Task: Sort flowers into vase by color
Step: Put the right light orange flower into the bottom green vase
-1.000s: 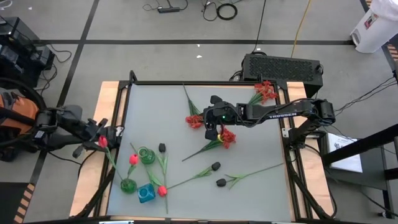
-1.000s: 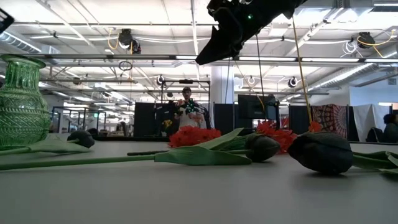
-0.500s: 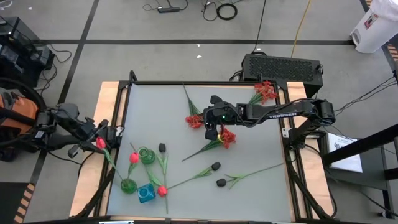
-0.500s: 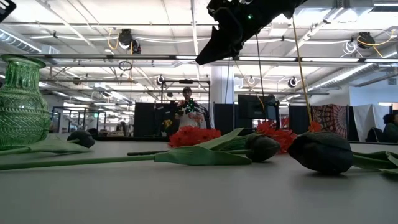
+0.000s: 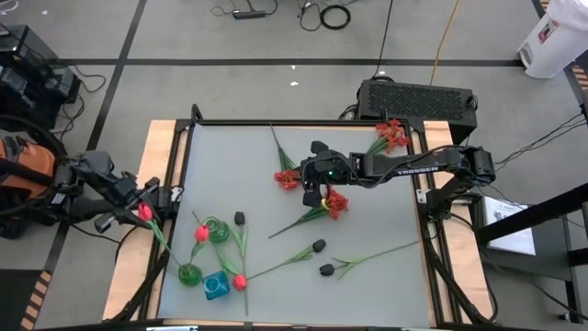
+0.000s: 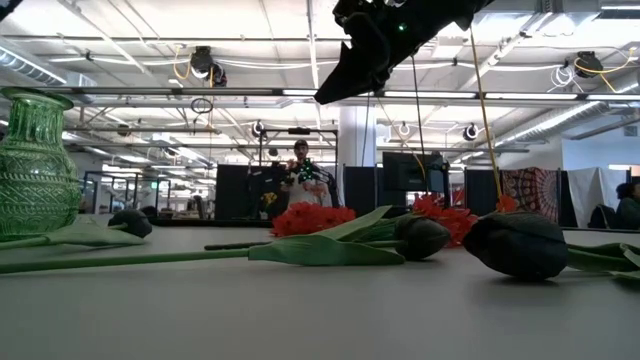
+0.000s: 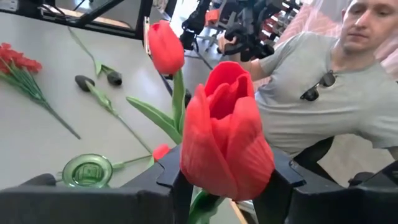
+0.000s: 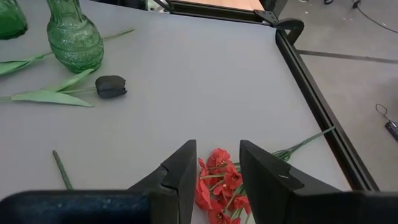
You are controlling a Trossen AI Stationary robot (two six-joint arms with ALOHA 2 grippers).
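Note:
My left gripper (image 5: 147,210) is over the table's left border, shut on a red tulip (image 7: 227,134). A second red tulip (image 7: 165,46) stands upright behind it. Two green vases (image 5: 217,230) (image 5: 189,273) and a blue vase (image 5: 216,286) stand at the near left. A third tulip (image 5: 240,281) and black buds (image 5: 318,245) (image 5: 326,269) (image 5: 239,219) lie on the table. My right gripper (image 5: 312,188) hangs open, high above frilly red blooms (image 8: 217,180) lying mid-table, and touches nothing. My left gripper has the red tulip pinched between its two fingers (image 7: 180,186), one on each side at the bloom's base. The bloom itself hides the exact place of contact. The bloom is lifted clear above the fingers, and its green stem (image 7: 202,208) runs down below them.
More frilly red blooms lie at the far right corner (image 5: 393,135) and mid-table (image 5: 288,178). Long green stems and leaves (image 5: 367,255) cross the near half. A black frame rail (image 5: 303,122) borders the table. A person (image 7: 323,93) sits beyond the near side.
My left gripper has tipped upward a little, still shut on the red tulip. The bloom has shifted slightly toward the table's left edge.

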